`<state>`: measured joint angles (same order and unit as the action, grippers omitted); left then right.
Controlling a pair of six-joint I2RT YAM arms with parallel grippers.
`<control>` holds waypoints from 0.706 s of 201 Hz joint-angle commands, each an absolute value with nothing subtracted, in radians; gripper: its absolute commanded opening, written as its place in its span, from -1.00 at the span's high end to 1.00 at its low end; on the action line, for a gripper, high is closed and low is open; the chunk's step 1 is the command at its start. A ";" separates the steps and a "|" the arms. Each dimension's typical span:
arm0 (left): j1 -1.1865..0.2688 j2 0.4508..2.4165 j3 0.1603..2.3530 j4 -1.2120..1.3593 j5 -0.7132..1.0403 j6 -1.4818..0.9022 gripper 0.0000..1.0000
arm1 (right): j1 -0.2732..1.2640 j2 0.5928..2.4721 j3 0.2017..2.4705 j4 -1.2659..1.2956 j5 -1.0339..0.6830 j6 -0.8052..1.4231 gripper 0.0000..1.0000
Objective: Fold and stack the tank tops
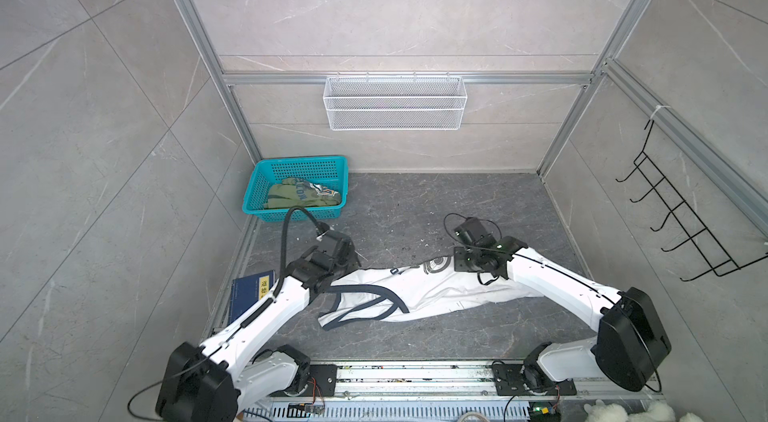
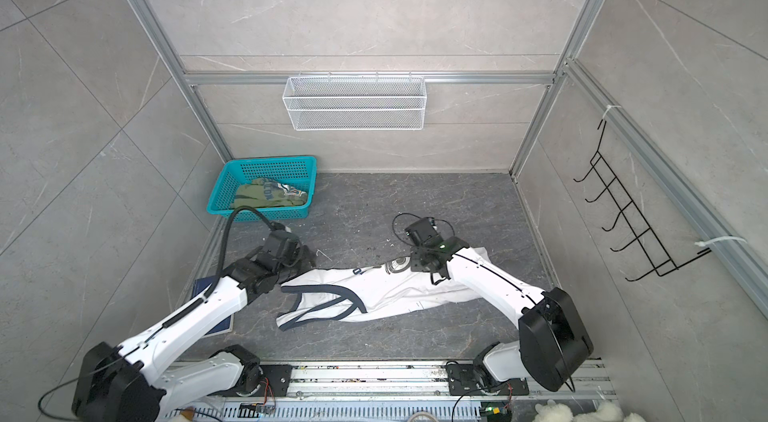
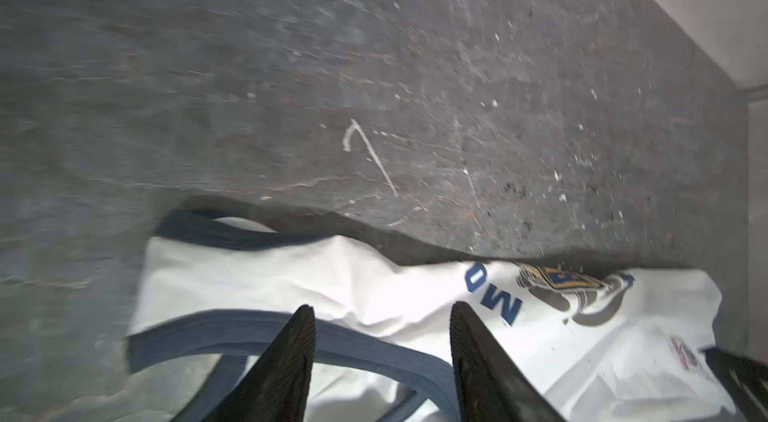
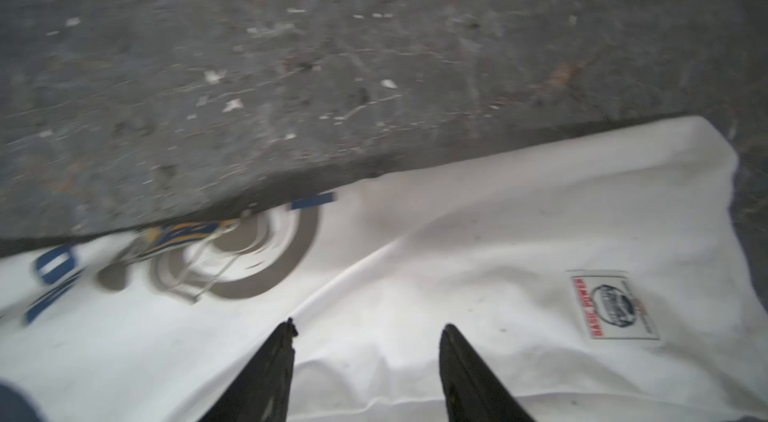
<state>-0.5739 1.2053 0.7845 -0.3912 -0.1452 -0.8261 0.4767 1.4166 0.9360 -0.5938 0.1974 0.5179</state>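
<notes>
2 white arms [image 1: 266, 308] with black joints [image 1: 631, 337], looping black cables [image 1: 285, 241] and tapered black fingers [image 3: 286, 362].

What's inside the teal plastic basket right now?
Inside the teal plastic basket, a crumpled olive green tank top with a printed badge facing up. Anything beneath it is covered by the cloth.

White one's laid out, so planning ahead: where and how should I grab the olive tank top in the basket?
Pinch a raised fold atop the olive tank top, coming straight down: it lies bunched inside the teal basket, whose walls block any side approach. The left claw, open now, is probably the nearer one.
</notes>
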 commanded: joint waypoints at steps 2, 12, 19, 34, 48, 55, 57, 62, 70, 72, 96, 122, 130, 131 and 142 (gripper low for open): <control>-0.596 1.342 0.807 -0.291 -0.052 -0.801 -0.11 | 0.342 1.445 0.910 -0.512 0.069 0.489 -0.18; -0.597 1.397 0.818 -0.264 -0.036 -0.797 -0.12 | 0.270 1.461 0.899 -0.485 0.032 0.494 -0.18; -0.598 1.431 0.826 -0.252 -0.030 -0.796 -0.12 | 0.221 1.473 0.889 -0.465 -0.013 0.498 -0.18; -0.595 1.484 0.833 -0.232 -0.023 -0.790 -0.11 | 0.140 1.497 0.867 -0.417 -0.103 0.505 -0.18; -0.591 1.519 0.835 -0.233 -0.046 -0.784 -0.11 | 0.093 1.530 0.861 -0.396 -0.148 0.506 -0.18; -0.582 1.533 0.830 -0.231 -0.052 -0.785 -0.10 | 0.064 1.551 0.860 -0.388 -0.172 0.509 -0.17; -0.577 1.537 0.828 -0.229 -0.051 -0.784 -0.10 | 0.058 1.558 0.860 -0.386 -0.179 0.511 -0.17; -0.567 1.544 0.820 -0.223 -0.054 -0.787 -0.09 | 0.037 1.574 0.858 -0.380 -0.195 0.514 -0.16; -0.548 1.549 0.806 -0.215 -0.056 -0.794 -0.08 | 0.005 1.595 0.854 -0.369 -0.210 0.520 -0.14; -0.542 1.549 0.802 -0.213 -0.058 -0.796 -0.08 | -0.001 1.599 0.852 -0.365 -0.214 0.521 -0.13; -0.487 1.520 0.745 -0.197 -0.084 -0.825 -0.09 | -0.072 1.647 0.834 -0.349 -0.199 0.548 -0.13; -0.438 1.460 0.668 -0.169 -0.112 -0.852 -0.11 | -0.130 1.692 0.802 -0.323 -0.184 0.589 -0.11; -0.421 1.450 0.654 -0.165 -0.112 -0.853 -0.11 | -0.136 1.677 0.795 -0.326 -0.155 0.594 -0.09; -0.418 1.448 0.652 -0.164 -0.112 -0.853 -0.11 | -0.137 1.675 0.795 -0.327 -0.152 0.595 -0.09; -0.389 1.442 0.641 -0.168 -0.106 -0.844 -0.11 | -0.152 1.658 0.785 -0.331 -0.134 0.596 -0.08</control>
<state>-0.4427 1.4761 0.6788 -0.1654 -0.0677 -0.8310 -0.1165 1.6283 0.8459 -0.3176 -0.2203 0.5659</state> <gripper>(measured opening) 0.555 0.543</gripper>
